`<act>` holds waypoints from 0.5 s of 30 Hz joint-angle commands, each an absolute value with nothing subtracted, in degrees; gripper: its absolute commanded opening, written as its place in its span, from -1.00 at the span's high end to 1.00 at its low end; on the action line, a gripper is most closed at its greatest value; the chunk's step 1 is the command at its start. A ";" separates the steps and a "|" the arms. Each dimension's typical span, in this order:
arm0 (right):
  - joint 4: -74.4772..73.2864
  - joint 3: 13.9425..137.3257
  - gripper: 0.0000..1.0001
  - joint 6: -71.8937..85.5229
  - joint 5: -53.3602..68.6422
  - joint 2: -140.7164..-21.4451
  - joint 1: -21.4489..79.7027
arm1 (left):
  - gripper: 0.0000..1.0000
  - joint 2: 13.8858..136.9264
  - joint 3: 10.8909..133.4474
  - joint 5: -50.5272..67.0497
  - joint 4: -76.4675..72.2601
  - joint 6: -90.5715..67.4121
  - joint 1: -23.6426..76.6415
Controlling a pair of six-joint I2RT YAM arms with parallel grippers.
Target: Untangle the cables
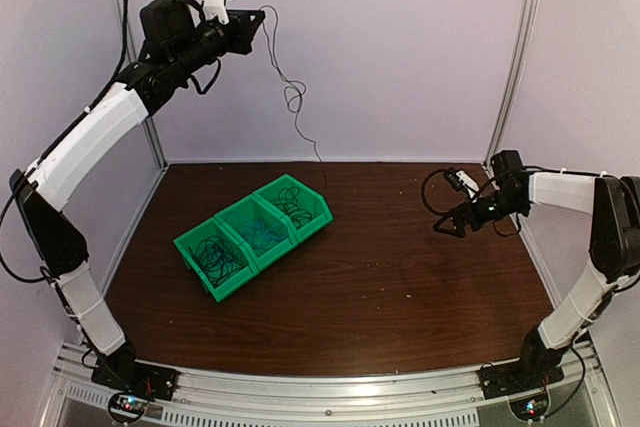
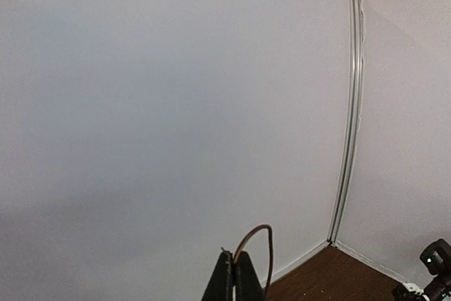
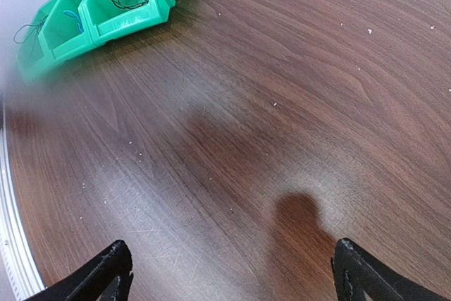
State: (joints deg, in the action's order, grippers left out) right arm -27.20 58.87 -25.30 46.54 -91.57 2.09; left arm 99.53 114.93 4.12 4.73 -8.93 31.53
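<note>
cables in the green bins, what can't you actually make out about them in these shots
- Top external view: the cables in the green bins are too thin to count or to trace where they cross.
- Right wrist view: the farthest bin is blurred, its contents unreadable.
- Left wrist view: only a short loop of the held cable shows above the shut jaws; the bottom edge cuts off the rest.

Three green bins (image 1: pixel 268 253) side-by-side on wooden table (image 1: pixel 400 277).

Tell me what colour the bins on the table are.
The bins are bright green, clearest in the top external view.
</note>
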 commanded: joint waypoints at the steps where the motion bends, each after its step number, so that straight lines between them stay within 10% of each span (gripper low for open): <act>1: -27.25 58.54 -1.00 -25.72 46.85 -91.93 1.78 | 1.00 100.75 120.52 5.86 2.84 -8.86 31.29; 15: -27.51 58.62 -1.00 -25.80 47.28 -93.30 1.79 | 1.00 97.59 110.41 3.47 2.78 -8.17 31.29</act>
State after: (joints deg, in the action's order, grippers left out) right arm -27.20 58.87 -25.32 46.59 -92.44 2.09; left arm 99.53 112.71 4.43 3.75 -8.86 31.55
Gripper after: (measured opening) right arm 0.997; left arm 0.012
